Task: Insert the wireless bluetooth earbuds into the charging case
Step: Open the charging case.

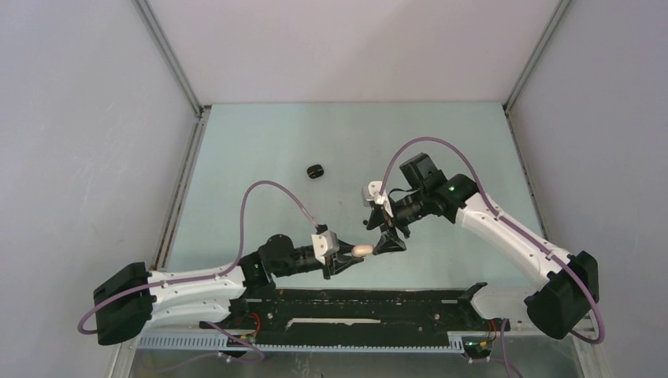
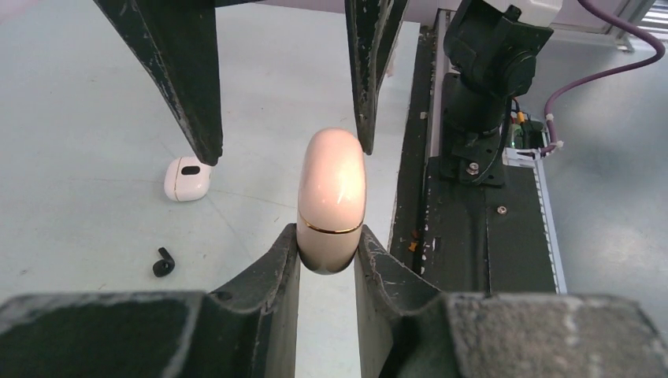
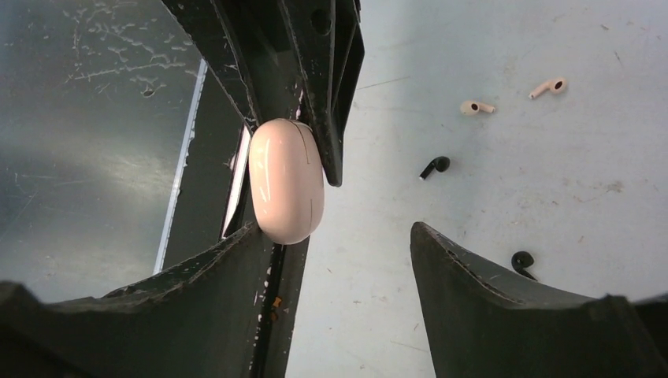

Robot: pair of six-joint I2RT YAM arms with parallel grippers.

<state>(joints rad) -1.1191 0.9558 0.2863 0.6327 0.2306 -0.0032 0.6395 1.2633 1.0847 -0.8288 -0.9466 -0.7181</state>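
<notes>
Left claw (image 1: 356,253) is pinching the pink case (image 2: 331,197) by its near end. The fingers are shut tight on both sides at a gold seam line, and the case is being held clear of the counter (image 3: 551,197). The case is reading as closed, since the seam looks unbroken where I am seeing it. I cannot tell which end is the lid.

Right claw (image 3: 335,228) is hanging wide open and gripping nothing. It is facing the left claw nose to nose. The case's long axis is therefore running from one claw straight toward the other, with the free rounded end pointing into the right claw's gap.

The relation I am watching is that the case is not sitting centred in that gap. In the right wrist view it is lying against one finger, touching or just short of it, I cannot tell which. The other finger is standing well apart. I am judging that closing from here would shove the case sideways before both pads bite. I am wanting the right claw shifted across until the free end sits midway.

Earbuds (image 3: 435,166) are lying loose on the counter beyond the right claw, two black and two pale, all apart and none in the case. The right arm is looking the nearer one to them. A white case (image 2: 187,178) is also sitting on the counter, with a black bud near it.

I am judging opening the case as the step in hand.
</notes>
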